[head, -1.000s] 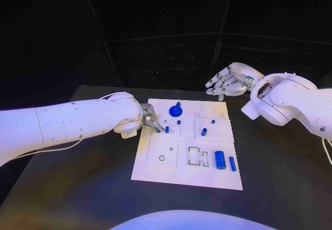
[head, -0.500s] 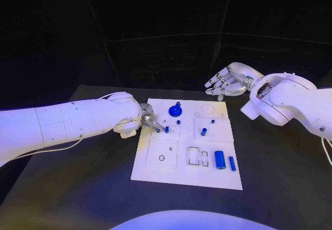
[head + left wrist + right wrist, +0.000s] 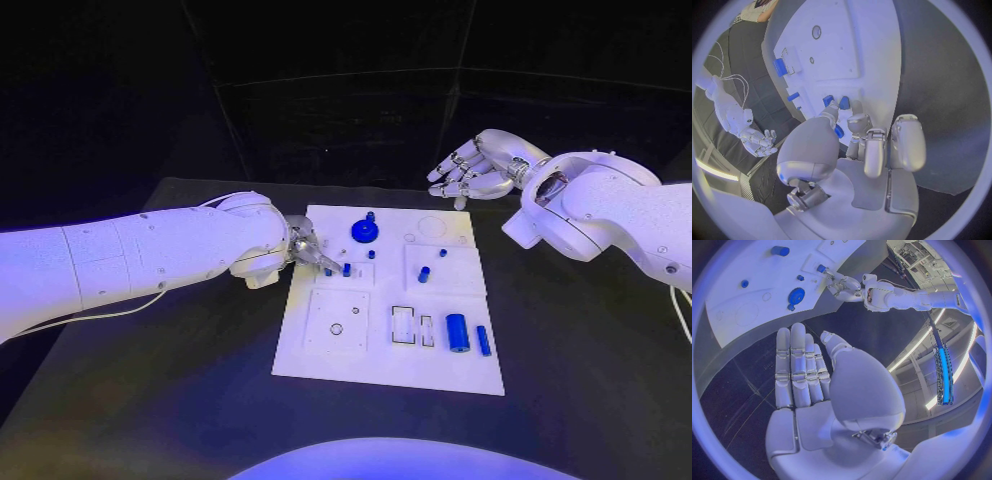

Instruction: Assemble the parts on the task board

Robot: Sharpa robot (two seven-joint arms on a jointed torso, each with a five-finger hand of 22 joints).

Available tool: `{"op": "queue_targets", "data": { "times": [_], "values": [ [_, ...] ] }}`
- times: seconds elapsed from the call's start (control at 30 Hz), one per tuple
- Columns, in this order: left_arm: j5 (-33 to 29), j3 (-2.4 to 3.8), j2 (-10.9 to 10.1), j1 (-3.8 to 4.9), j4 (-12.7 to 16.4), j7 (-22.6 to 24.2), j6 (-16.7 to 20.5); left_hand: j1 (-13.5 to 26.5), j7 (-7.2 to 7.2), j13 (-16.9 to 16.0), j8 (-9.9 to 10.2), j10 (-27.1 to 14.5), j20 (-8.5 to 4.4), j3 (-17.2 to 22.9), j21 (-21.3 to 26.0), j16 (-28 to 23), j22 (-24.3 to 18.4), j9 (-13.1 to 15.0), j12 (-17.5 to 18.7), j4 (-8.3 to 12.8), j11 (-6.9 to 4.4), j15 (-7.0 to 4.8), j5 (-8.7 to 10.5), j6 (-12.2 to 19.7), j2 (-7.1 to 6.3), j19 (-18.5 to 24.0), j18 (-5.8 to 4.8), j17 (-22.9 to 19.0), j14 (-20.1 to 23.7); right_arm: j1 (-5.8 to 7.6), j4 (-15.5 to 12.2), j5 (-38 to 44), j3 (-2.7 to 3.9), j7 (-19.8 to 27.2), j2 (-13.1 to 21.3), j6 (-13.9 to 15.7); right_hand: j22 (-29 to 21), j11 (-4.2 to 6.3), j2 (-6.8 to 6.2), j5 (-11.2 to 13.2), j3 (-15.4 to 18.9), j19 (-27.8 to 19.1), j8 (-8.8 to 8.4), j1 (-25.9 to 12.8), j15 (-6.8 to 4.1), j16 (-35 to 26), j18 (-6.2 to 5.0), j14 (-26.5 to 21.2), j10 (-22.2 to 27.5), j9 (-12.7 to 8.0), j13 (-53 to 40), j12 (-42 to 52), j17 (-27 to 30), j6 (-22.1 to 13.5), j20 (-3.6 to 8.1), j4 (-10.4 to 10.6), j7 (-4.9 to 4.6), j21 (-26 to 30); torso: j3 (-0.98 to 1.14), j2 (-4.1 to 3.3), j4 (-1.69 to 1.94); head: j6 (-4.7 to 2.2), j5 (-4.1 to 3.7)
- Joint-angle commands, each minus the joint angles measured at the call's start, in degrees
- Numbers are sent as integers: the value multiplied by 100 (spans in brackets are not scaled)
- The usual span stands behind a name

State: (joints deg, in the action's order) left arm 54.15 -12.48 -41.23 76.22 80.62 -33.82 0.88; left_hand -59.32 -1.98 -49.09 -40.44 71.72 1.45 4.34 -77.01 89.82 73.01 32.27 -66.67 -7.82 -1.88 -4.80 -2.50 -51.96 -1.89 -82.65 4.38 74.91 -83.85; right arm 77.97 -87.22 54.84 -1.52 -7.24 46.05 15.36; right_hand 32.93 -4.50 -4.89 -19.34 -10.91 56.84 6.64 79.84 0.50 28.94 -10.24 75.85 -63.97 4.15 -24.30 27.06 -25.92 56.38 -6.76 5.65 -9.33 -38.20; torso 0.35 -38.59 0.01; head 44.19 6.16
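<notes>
left hand (image 3: pixel 312 254) sits at the task board's (image 3: pixel 346 350) 10 o'clock edge, fingertips pinching a small blue peg (image 3: pixel 346 269); right hand (image 3: pixel 470 172) hovers off at 1 o'clock, fingers spread, holding nothing

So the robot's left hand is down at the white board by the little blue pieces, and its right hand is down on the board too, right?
Not quite. The left hand is at the task board by the small blue parts, but the right hand is not on the board: the head view shows it raised beyond the board's far edge, fingers apart, holding nothing.
</notes>
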Motion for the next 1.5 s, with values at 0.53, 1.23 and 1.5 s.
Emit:
{"op": "queue_targets", "data": {
  "times": [0.53,1.23,1.5],
  "values": [
    [-1206,10,-163,17,117,1636,1482,-537,-460,1513,581,-1352,219,-754,705,-7,-794,-443,1130,-366,400,283,-23,986,104,382,116,1466,-601,10,34,37,3,-15,-26,138,-12,-5,0,-13,-4,0,39,-29,18,-26,-15,-45,32,0,9,29,-17,-30,-26,35,-18,29,6,2,6,-20,-33],
    [1691,1,555,-83,-570,3747,1670,-2510,-610,3934,2223,-2141,493,170,3549,-1940,-3705,-2174,4062,912,741,548,-30,304,-40,1391,615,-1472,429,10,11,37,3,63,-74,184,-14,-4,0,-26,-6,1,41,-22,17,-27,-16,-47,35,0,12,32,-26,-30,-27,36,-17,33,4,-1,-13,-141,-131],
    [2456,-8,913,-146,-967,3655,1233,-2360,-581,4227,2459,-2045,485,274,2822,-1318,-2991,-2397,4326,951,740,543,-25,-6,-123,868,485,-784,69,10,8,37,3,80,-102,206,-14,-4,0,-26,-6,1,41,-22,17,-27,-16,-47,35,0,12,32,-26,-30,-27,36,-17,33,6,-4,-9,-154,-134]
  ]
}}
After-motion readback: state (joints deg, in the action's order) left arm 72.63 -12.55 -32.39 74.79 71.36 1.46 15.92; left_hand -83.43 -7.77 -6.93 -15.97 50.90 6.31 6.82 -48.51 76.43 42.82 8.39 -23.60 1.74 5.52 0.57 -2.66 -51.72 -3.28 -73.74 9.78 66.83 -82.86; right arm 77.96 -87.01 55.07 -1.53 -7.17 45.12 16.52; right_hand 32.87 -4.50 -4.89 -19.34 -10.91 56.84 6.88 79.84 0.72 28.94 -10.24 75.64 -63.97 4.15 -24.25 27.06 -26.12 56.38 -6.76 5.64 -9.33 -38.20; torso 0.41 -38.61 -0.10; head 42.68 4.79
